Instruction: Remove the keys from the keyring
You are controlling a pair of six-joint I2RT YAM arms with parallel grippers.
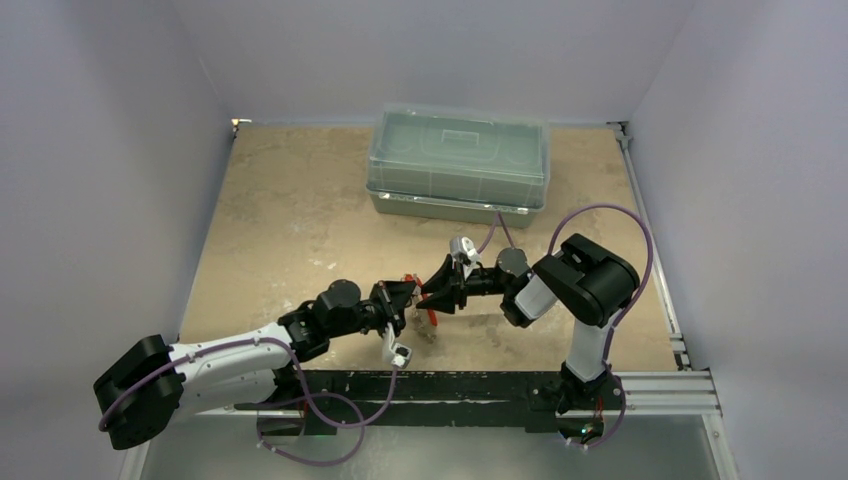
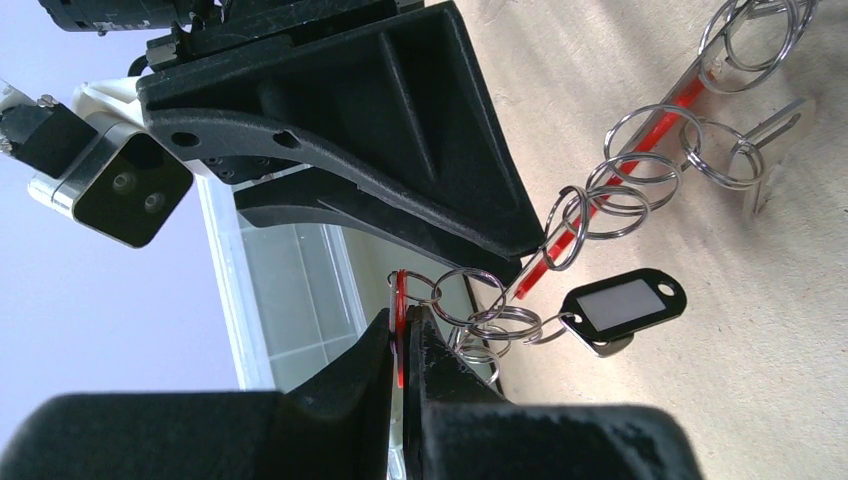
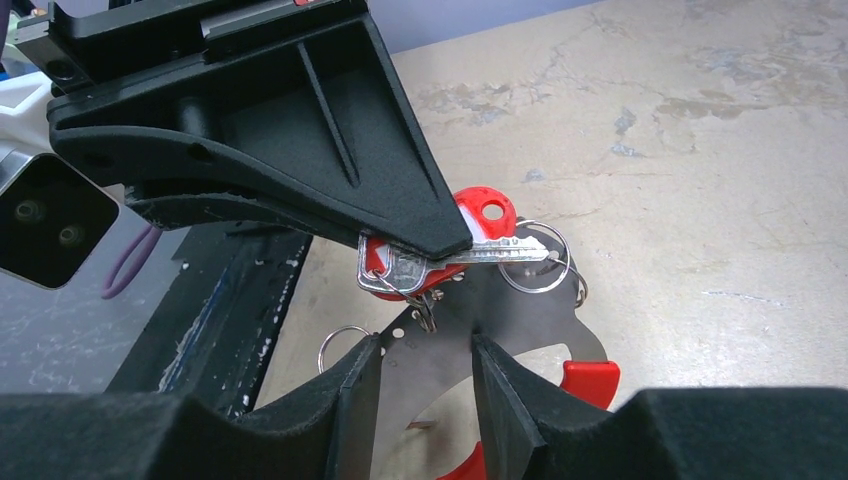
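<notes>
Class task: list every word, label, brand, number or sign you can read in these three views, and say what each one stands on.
No readable text in any view.
The black key tag has a label window; it looks blank.
The clear plastic box shows no readable label.
The silver key shows no readable stamping.
</notes>
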